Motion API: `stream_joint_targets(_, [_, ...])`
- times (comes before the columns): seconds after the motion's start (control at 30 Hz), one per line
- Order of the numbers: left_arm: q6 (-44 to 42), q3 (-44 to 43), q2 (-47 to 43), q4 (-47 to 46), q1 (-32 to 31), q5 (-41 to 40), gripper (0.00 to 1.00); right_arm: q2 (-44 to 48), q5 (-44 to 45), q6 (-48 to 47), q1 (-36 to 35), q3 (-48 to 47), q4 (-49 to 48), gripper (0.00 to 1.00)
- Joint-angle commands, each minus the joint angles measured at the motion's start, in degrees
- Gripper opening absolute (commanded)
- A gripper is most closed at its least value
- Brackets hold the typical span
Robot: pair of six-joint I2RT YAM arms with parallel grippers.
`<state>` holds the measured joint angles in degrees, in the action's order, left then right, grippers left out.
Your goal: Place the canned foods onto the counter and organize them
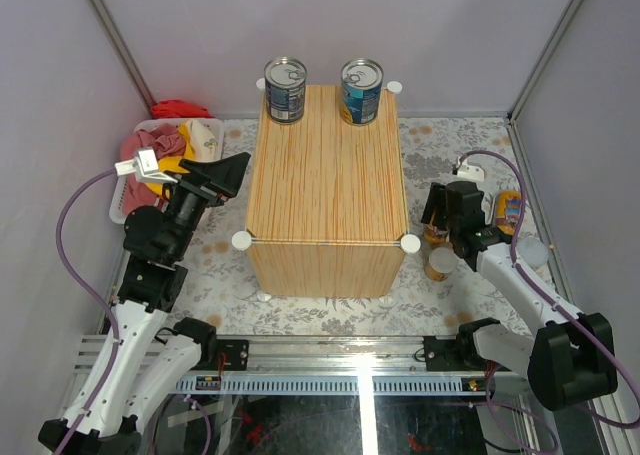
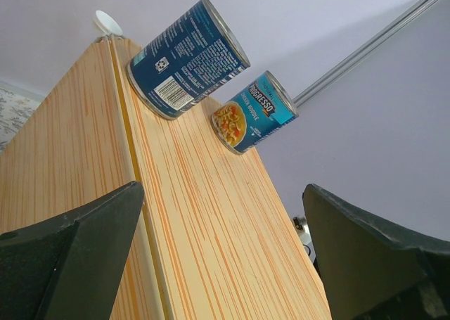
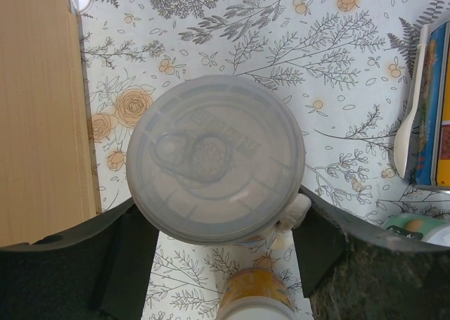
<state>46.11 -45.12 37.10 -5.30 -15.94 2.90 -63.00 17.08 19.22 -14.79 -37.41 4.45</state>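
Note:
The counter (image 1: 330,175) is a light wood-grain box in the middle; it also shows in the left wrist view (image 2: 197,228) and at the left edge of the right wrist view (image 3: 39,109). Two blue-labelled cans (image 1: 285,90) (image 1: 361,91) stand on its far edge, also seen from the left wrist (image 2: 186,60) (image 2: 254,112). My right gripper (image 1: 437,215) (image 3: 216,200) is open at a white-lidded can (image 3: 216,158) right of the counter. Another white-lidded orange can (image 1: 440,263) (image 3: 256,295) stands just in front of it. My left gripper (image 1: 235,170) (image 2: 223,190) is open and empty at the counter's left top edge.
A yellow-labelled can (image 1: 508,211) lies on the floral mat at the right wall, with a white-lidded one (image 1: 531,250) near it. A white basket (image 1: 128,190) of red, pink and yellow cloths stands left of the counter. White knobs (image 1: 241,240) (image 1: 409,243) mark the counter's near corners.

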Motion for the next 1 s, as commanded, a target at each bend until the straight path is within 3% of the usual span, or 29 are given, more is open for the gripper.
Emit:
stream_joint_targets(0.0, [0.21,0.64,-0.71,-0.94,0.48,-0.55,0.96,2.71,3.04,0.98,-0.7,-1.94,-7.72,0.76])
stream_joint_targets(0.1, [0.21,0.54,-0.75,-0.83,0.48,-0.54,0.96,2.71,3.02,0.83,-0.77,-2.29,-7.55,0.77])
stream_joint_targets(0.2, [0.21,0.4,-0.76,-0.93,0.45,-0.47,0.96,2.62,3.07,0.64,-0.86,-2.49,-7.37,0.85])
stream_joint_targets(0.97, [-0.14,0.18,-0.68,-0.04,0.47,-0.38,0.96,3.72,5.11,0.61,-1.5,-3.6,-1.27,0.85])
